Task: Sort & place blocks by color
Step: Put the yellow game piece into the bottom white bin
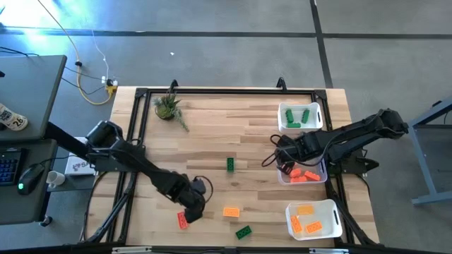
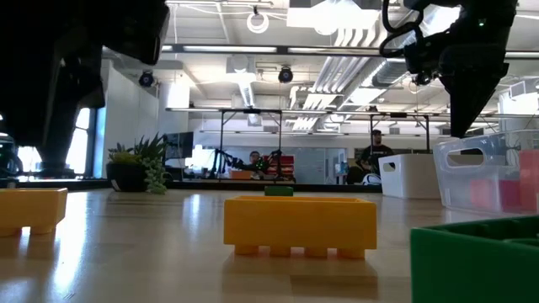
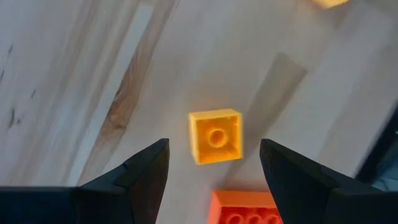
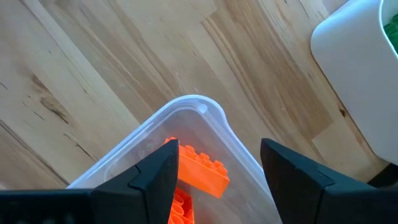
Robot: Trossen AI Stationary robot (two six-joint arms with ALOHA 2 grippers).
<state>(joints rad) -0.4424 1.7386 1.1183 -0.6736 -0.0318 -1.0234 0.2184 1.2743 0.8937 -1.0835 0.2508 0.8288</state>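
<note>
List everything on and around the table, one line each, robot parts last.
Loose blocks: five; two green, one yellow-orange, one red-orange, one small yellow; table centre and near edge.
Bins: three along the right side; far holds green blocks, middle red-orange, near yellow-orange.
Potted plant: one, green, far left of table.
Desk with mouse: left of table.
Left pincer: open, above the small yellow block.
Right pincer: open, over the middle bin.

Three bins [image 1: 300, 127] sit in a row along the table [image 1: 212, 134] edge on my right; my right fingers [image 4: 214, 168] hang over the middle bin [image 4: 205, 118], blocks inside. My left fingers [image 3: 214, 165] hover above two loose blocks [image 3: 215, 135] near the front edge, more blocks [image 1: 230, 164] lying between, plant [image 1: 167, 107] at the far corner.
</note>
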